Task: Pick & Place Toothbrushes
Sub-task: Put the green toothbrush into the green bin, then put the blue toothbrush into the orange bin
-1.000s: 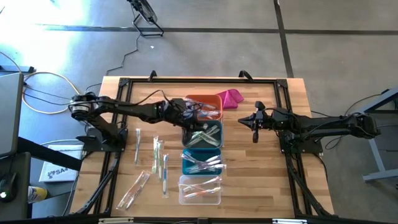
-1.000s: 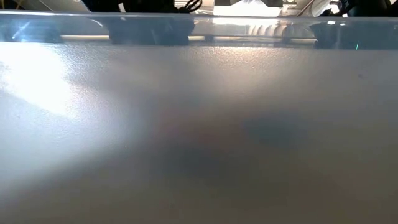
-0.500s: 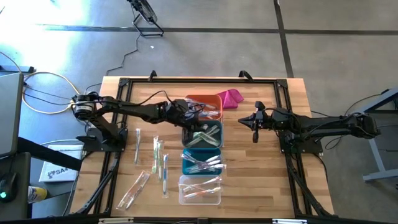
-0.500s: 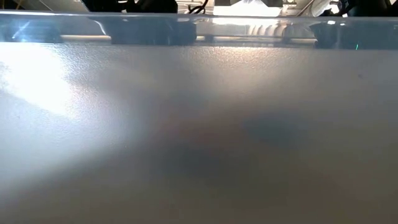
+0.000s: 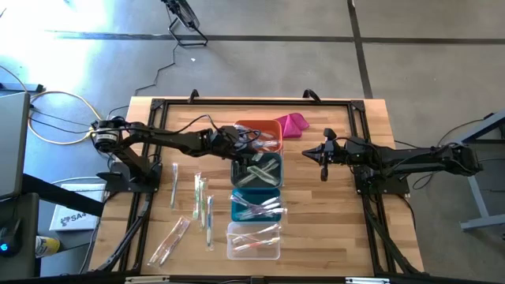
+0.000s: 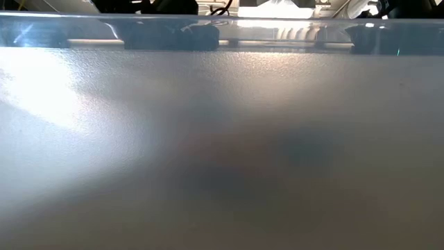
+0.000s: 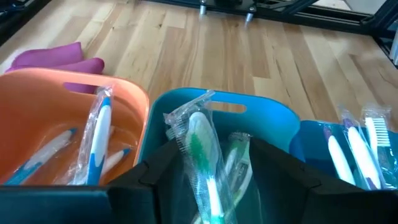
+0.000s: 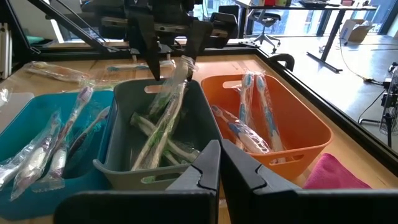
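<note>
- Our left gripper [image 8: 169, 53] hangs over the grey bin [image 8: 118, 149], jaws spread wide, with a green-tinted toothbrush [image 7: 202, 162] standing tilted between them, its wrapper top poking above the rim. We judge the jaws have let go so the brush can drop among the other green ones; whether a finger touches the wrapper we cannot tell.
- Our right gripper [image 5: 323, 154] waits over bare bench beside the bins, jaws closed on nothing, presumably parked clear so the left arm has room.
- The grey bin holds green brushes; the orange bin [image 5: 256, 126] next to it holds blue-and-white ones [image 8: 252, 93]; the teal bin [image 5: 254, 207] holds white-and-purple ones; the clear bin [image 5: 252, 241] at the row's end holds pinkish ones. The sorting looks to go by colour, which explains this drop.
- About half a dozen loose brushes [image 5: 201, 197] lie on the bench on the left arm's side of the bins, near but apart from them, so we judge that sorting work remains.
- A magenta cloth [image 5: 292, 123] sits just beside the orange bin, no part of the sorting.
</note>
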You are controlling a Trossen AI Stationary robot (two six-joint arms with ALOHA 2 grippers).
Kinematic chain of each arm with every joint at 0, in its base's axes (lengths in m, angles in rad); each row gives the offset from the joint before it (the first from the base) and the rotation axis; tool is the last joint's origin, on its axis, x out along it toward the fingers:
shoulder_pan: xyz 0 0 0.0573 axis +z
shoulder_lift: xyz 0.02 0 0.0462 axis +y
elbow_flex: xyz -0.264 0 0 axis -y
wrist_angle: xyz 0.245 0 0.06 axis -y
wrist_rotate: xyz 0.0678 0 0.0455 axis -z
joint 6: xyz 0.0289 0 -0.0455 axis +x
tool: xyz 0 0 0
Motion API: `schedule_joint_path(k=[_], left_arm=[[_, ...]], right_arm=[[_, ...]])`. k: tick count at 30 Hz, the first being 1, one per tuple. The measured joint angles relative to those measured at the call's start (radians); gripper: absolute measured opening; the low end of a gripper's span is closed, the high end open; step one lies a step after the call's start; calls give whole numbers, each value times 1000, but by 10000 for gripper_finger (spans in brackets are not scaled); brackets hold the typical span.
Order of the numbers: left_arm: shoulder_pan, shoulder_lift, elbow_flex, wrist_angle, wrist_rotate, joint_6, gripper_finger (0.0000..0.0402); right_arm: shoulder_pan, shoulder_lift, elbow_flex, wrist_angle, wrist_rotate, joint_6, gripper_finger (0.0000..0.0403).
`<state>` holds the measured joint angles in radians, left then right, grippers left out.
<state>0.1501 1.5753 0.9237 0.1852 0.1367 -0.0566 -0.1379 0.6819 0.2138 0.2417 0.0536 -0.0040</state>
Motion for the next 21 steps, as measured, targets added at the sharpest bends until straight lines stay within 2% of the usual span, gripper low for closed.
schedule_joint_path(k=[5, 12, 21], left_arm=[[0, 0, 0, -4, -2, 56, 180], [0, 0, 0, -9, -86, 88, 180], [0, 0, 0, -6, -87, 96, 180]], right_arm=[[0, 0, 0, 0, 0, 0, 4], [0, 0, 0, 0, 0, 0, 4], [0, 0, 0, 0, 0, 0, 4]])
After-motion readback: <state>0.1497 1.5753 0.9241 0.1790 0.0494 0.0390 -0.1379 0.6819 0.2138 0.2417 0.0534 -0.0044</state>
